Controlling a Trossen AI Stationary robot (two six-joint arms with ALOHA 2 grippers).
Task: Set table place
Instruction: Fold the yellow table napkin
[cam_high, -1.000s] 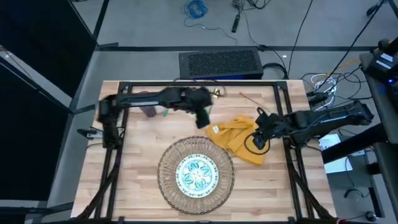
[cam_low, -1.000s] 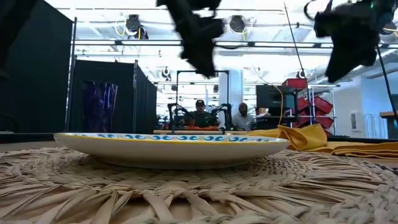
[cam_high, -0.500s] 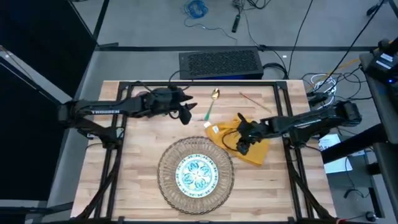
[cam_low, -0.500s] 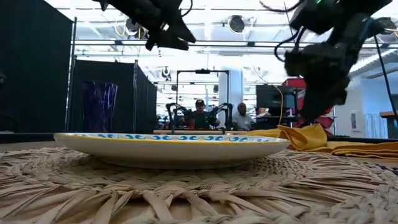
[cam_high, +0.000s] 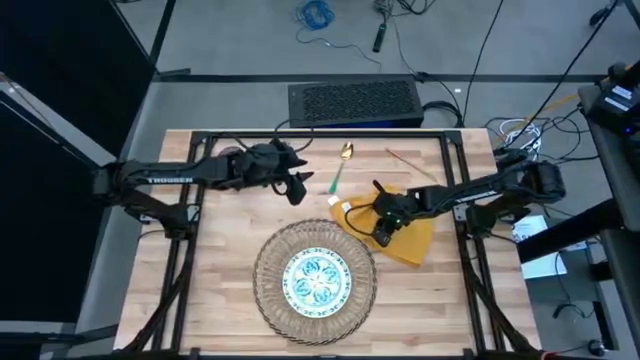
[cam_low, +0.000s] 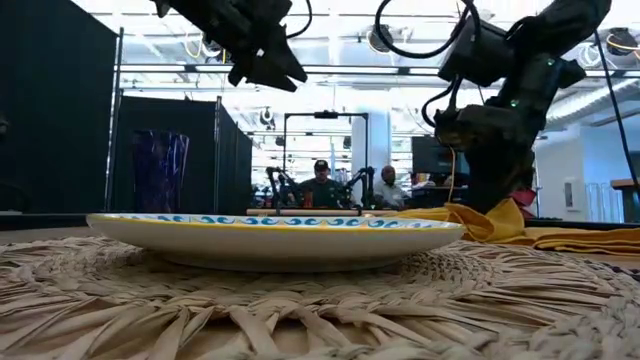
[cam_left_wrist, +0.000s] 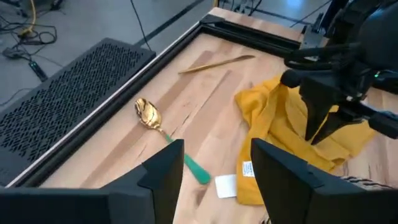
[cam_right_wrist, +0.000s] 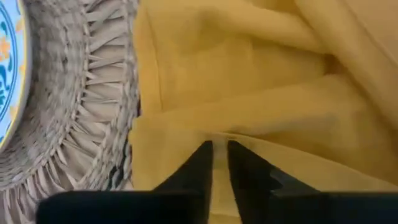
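Here, right hand (cam_right_wrist: 219, 163) nearly closed, seemingly pinching crumpled yellow napkin (cam_right_wrist: 261, 81), left hand (cam_left_wrist: 214, 171) wide, woven mat (cam_right_wrist: 93, 93).

Left arm (cam_high: 165, 180): white lettering along link, left of frame in high view, reads approx. "TROSSEN". White tag (cam_left_wrist: 225, 185) on napkin (cam_left_wrist: 292, 134), lower centre of left wrist view: print too small to read. No other legible text.

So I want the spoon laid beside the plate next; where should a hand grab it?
Grip the spoon by its teal handle, coming straight down with fingers across it. It lies flat on the table, clear of the napkin, and the shallow gold bowl offers little to pinch.
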